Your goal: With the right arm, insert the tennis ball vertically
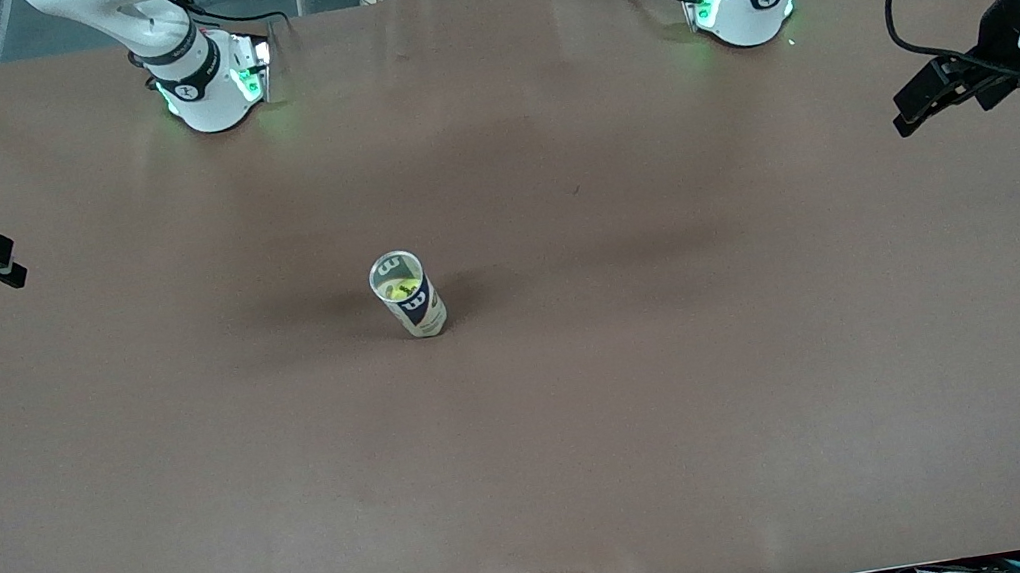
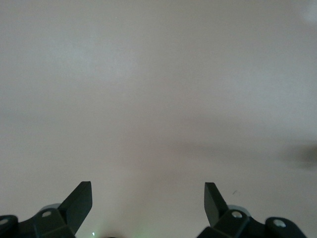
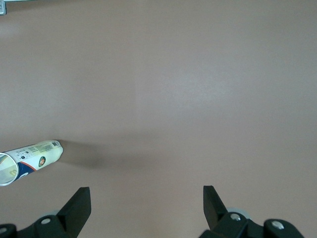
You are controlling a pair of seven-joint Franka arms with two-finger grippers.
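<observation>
Standing mid-bench, the can point(image 1: 408, 296) is upright, with a ball point(image 1: 396, 290) inside. Balls are light and squashy, so pinch the middle. Right gripper point(image 1: 12, 268) and left gripper point(image 1: 907, 116) are at the bench ends, jaws apart, empty.

Camera layout: one high front view, two wrist views.
The front camera faces both bases; each wrist camera looks down past its gripper onto the surface point(image 1: 686, 381); front and right wrist views share the can point(image 1: 408, 294).
</observation>
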